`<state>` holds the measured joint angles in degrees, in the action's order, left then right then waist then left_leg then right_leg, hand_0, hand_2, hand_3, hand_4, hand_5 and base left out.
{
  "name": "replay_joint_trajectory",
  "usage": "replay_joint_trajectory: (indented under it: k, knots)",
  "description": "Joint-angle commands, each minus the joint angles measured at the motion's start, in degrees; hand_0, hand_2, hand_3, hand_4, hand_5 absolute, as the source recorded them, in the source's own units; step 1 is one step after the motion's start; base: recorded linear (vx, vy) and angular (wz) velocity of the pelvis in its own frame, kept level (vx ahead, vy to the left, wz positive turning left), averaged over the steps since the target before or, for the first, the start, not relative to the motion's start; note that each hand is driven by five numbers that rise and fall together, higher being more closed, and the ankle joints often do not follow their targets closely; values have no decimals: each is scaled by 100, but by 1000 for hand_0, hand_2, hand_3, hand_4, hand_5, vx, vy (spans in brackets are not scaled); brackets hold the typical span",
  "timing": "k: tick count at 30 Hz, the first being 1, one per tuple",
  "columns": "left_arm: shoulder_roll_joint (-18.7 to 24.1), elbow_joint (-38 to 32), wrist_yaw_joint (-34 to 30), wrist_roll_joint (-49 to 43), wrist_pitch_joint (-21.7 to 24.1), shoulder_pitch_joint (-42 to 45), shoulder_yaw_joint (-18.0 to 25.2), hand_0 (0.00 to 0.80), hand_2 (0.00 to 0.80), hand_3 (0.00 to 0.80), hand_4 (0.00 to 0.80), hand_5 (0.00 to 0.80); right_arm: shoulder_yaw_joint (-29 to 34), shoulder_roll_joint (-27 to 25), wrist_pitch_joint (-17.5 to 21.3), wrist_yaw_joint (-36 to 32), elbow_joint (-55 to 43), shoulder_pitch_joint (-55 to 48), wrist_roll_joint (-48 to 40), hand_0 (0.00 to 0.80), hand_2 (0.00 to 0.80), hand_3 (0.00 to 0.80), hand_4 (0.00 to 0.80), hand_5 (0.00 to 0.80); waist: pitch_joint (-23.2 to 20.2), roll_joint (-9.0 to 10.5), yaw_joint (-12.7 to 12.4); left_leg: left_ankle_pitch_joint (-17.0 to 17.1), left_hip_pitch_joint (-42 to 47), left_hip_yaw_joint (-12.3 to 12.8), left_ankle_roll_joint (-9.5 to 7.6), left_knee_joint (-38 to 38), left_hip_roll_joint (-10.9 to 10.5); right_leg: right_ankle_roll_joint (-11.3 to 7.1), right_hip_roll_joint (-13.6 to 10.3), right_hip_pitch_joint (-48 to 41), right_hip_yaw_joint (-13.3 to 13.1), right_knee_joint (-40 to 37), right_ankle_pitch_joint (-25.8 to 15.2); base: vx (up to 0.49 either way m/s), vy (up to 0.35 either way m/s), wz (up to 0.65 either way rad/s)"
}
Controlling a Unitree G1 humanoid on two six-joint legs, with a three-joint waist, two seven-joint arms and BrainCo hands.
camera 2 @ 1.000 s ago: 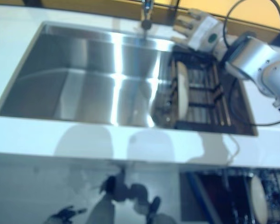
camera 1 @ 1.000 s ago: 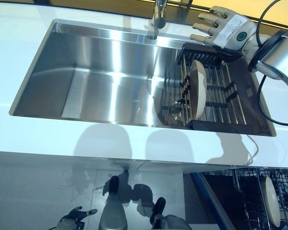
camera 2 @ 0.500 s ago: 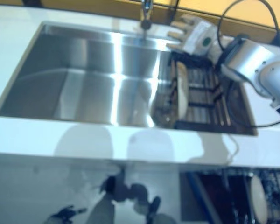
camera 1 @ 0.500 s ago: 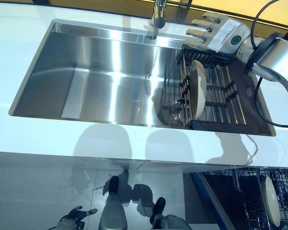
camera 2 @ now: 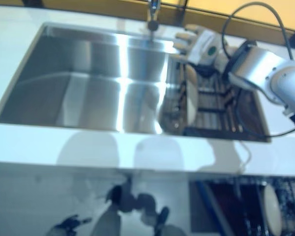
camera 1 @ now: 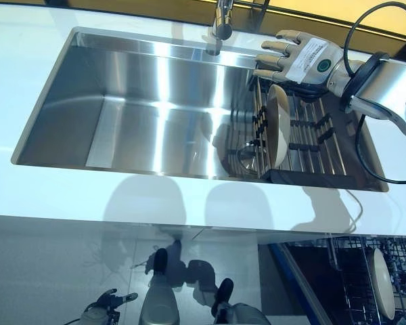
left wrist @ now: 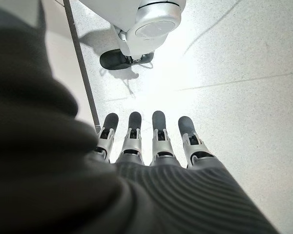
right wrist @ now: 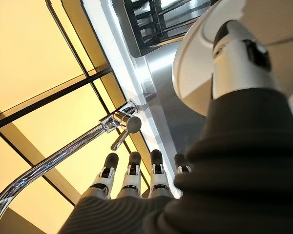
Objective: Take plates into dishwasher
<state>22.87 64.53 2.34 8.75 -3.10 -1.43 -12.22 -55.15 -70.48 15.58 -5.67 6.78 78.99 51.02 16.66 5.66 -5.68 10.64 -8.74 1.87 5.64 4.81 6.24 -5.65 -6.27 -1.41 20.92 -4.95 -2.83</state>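
Observation:
A white plate [camera 1: 279,125] stands on edge in a black dish rack [camera 1: 311,139] at the right end of the steel sink [camera 1: 142,115]. My right hand [camera 1: 299,57] is open with fingers spread, hovering just above and behind the plate's top edge, not touching it. In the right wrist view the plate [right wrist: 193,68] shows past the thumb [right wrist: 234,53], with the fingers [right wrist: 132,175] straight. My left hand [camera 1: 107,310] hangs low near the floor, open and empty, fingers [left wrist: 146,141] straight. A second white plate [camera 1: 381,283] stands in the dishwasher rack [camera 1: 352,288] at lower right.
A chrome faucet [camera 1: 222,24] stands at the sink's back rim, just left of my right hand. A white counter [camera 1: 189,200] runs along the sink's front. The open dishwasher lies below the counter at the right.
My right hand has moved left and a little nearer, from behind the rack's far right corner to above the plate's top edge. The plate has not moved.

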Motion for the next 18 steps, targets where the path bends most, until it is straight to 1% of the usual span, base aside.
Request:
replay_joint_trajectory:
  k: [1, 18]
  knots:
    - [156, 82, 40, 162, 57, -69, 51, 0, 0, 0, 0, 0, 84, -249, 28, -19, -230, 79, -126, 0, 0, 0, 0, 0, 32, 194, -35, -350, 175, 517, -29, 19, -115, -110, 44, 162, -135, 128, -48, 0, 0, 0]
    - [135, 115, 61, 130, 69, -35, 118, 0, 0, 0, 0, 0, 74, -258, 216, -378, -423, -29, -237, 0, 0, 0, 0, 0, 14, 199, -34, -341, 188, 536, -26, 19, -112, -101, 39, 162, -112, 141, -48, 0, 0, 0]
